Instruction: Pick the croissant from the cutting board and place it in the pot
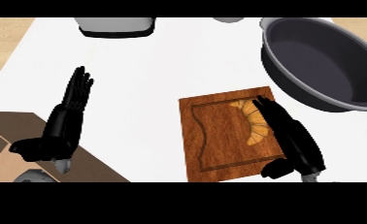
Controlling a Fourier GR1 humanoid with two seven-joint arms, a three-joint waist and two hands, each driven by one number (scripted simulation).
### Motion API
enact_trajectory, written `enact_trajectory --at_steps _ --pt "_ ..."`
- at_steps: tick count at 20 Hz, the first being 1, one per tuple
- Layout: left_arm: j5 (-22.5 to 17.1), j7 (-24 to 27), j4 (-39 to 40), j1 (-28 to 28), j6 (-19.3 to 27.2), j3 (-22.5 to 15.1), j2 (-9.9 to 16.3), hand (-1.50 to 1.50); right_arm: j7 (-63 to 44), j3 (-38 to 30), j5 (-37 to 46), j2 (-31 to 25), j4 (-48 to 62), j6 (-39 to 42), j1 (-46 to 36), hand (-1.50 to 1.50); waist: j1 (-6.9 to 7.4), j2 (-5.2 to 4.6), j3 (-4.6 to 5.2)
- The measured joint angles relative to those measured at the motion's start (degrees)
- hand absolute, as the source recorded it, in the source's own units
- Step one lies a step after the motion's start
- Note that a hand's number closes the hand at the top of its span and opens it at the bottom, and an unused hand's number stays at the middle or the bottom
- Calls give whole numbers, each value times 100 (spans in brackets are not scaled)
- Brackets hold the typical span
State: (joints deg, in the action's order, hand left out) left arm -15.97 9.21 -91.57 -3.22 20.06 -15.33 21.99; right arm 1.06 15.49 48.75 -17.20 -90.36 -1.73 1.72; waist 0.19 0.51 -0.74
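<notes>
Golden curved croissant [252, 121] on cutting board's [215, 140] right edge; right hand [292, 138] fingers straight, touching it; left hand [66, 116] fingers straight, together.

The left robot hand [66, 116] sits at the lower left of the frame, fingers straight and pointing up, thumb out to the side near the bottom edge. The right robot hand [292, 138] lies at the lower right, fingers stretched up and left, flat and uncurled, thumb tucked low.
</notes>
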Motion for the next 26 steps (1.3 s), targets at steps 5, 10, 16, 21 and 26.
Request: enact_trajectory --at_steps 5,10,16,21,26 --pt "-27 37 20 -1 -8 -4 11 0 233 -16 219 91 251 -231 -220 150 -9 14 9" --pt "-27 93 69 -6 3 -8 -5 0 572 -128 402 203 355 -809 -292 150 -22 18 -8" --pt "-21 93 -15 44 -49 -6 -1 0 783 -174 565 304 410 -1068 -333 150 -27 24 1" --pt "-49 66 -100 -130 -130 -133 -11 0 -837 -944 705 708 1149 -788 -1252 150 212 -103 16" --pt "-50 -6 -243 -337 -204 -275 -29 0 -2529 -1699 968 857 1728 -664 -2058 150 518 -244 45"
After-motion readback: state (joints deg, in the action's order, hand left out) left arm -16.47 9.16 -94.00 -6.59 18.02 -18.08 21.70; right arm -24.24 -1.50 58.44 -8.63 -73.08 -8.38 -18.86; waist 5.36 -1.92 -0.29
